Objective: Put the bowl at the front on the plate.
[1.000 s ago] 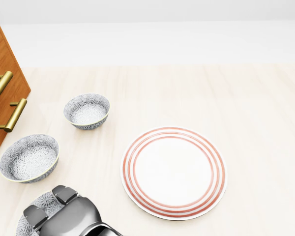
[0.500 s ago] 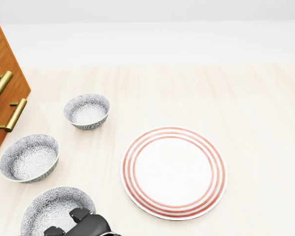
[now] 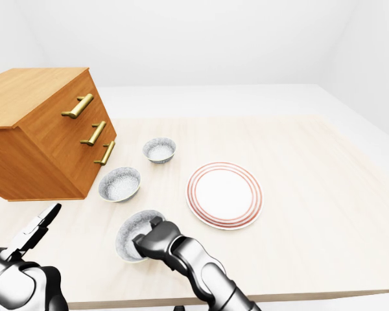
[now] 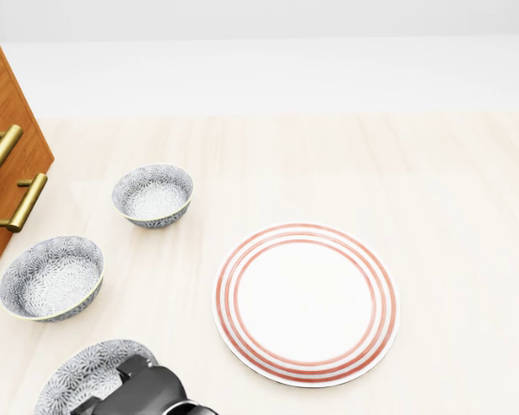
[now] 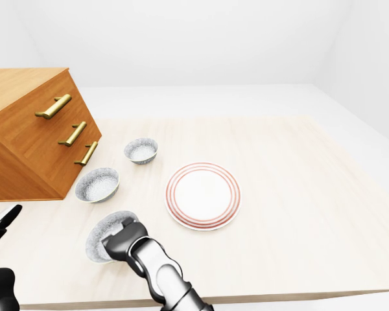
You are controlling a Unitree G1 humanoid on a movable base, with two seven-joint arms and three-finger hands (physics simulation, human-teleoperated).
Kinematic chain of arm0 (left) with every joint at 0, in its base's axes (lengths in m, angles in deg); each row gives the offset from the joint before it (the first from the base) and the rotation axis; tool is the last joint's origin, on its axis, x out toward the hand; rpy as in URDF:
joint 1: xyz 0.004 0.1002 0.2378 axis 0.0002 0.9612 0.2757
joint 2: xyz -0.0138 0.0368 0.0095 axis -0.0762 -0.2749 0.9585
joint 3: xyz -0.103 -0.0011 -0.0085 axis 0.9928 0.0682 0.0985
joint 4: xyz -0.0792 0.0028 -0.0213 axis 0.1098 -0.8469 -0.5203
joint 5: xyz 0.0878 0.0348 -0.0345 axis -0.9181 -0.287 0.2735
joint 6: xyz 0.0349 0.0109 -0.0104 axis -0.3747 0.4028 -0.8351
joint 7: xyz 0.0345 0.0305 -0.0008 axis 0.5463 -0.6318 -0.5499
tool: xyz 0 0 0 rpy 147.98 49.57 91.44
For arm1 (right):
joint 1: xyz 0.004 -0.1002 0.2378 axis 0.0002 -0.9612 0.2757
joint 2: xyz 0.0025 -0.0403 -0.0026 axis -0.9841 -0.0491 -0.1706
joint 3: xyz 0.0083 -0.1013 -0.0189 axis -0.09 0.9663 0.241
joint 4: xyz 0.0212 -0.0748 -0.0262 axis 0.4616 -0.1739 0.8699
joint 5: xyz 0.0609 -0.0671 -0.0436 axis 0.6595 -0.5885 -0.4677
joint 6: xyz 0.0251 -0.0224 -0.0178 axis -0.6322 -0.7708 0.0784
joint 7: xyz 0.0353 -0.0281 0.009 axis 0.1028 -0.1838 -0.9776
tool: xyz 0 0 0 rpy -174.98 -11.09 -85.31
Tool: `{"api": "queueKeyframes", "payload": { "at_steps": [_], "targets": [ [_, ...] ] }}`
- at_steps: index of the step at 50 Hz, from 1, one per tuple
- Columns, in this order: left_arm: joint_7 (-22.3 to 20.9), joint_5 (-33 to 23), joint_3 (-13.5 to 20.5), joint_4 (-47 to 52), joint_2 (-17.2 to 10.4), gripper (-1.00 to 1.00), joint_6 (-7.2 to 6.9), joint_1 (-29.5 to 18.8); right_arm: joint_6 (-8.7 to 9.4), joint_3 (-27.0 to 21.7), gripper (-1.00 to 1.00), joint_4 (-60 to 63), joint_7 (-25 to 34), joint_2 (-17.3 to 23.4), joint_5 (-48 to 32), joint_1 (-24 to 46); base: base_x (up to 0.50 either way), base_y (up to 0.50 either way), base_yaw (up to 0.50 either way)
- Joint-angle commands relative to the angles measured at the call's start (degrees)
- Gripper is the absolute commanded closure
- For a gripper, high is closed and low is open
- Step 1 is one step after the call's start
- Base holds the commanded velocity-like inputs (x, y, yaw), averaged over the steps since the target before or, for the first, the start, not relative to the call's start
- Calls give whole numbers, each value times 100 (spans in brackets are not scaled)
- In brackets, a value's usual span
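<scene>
Right hand is covering rim of front bowl; grip indiscernible. Plate is lying at its 2 o'clock. Middle bowl and far bowl are sitting at 12, beside drawer chest.

A pale wooden table carries a chest of drawers with brass handles at the left of the left-eye view and a red-ringed plate near the middle. Left of the plate, three grey patterned bowls stand in a line, apart from one another: top bowl, middle bowl and lowest bowl, which is partly hidden.
</scene>
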Motion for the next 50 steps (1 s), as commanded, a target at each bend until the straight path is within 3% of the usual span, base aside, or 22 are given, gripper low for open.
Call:
{"api": "queueKeyframes", "payload": {
  "at_steps": [1,12,21,45,50],
  "targets": [
    [0,-9,-21,-48,-2,-100,0,4,0,131,100,603,208,97,-480,-124,0,0,0],
    [0,-45,3,29,12,-100,0,5,0,85,100,1543,208,-74,-1057,74,0,0,0],
    [0,-31,-2,51,-4,-100,0,13,0,-310,100,1888,208,-149,-1156,419,0,0,0],
    [0,-39,6,0,9,-100,0,-6,1,-576,100,1894,113,-88,-967,530,0,0,0],
    [0,-19,-19,-52,-2,-100,0,-14,107,-696,100,1830,-26,-99,-1065,641,0,0,0]
  ]
}}
